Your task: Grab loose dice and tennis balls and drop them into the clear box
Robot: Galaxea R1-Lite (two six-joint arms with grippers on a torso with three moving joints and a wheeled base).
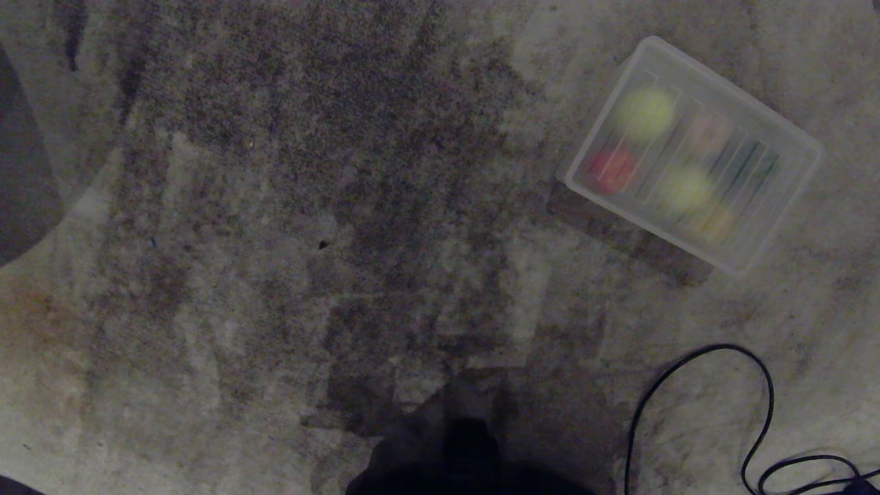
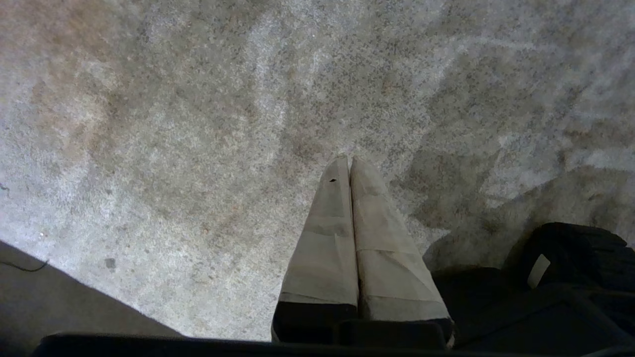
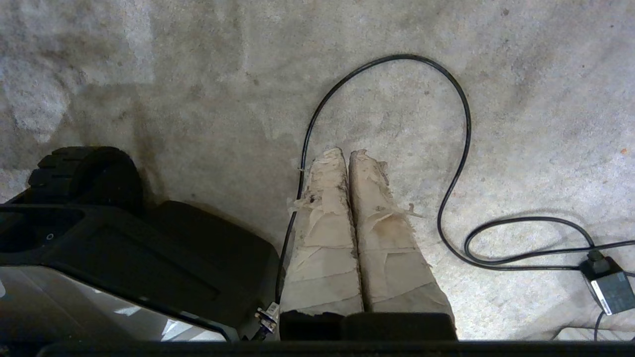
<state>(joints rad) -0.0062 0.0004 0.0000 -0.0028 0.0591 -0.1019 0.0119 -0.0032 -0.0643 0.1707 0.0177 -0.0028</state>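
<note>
- At two o'clock in the head view, we locate the clear box (image 1: 797, 148) on the carpet (image 1: 275, 206), set at a diagonal.
- Risk: a black cable (image 1: 760, 385) loops at five o'clock. We judge it could snag the base or the right arm if either travels over it.
- Risk: no loose pieces appear on the visible carpet; a reach made without a confirmed target would close on nothing.
- The box is translucent with low walls. Two tennis balls (image 1: 645, 112) and a red die (image 1: 612, 168) show through it, blurred; other colours cannot be identified.
- The left gripper (image 2: 348, 159) is clenched on nothing, over bare carpet.
- The right gripper (image 3: 347, 152) is likewise clenched and empty, near the cable.
</note>
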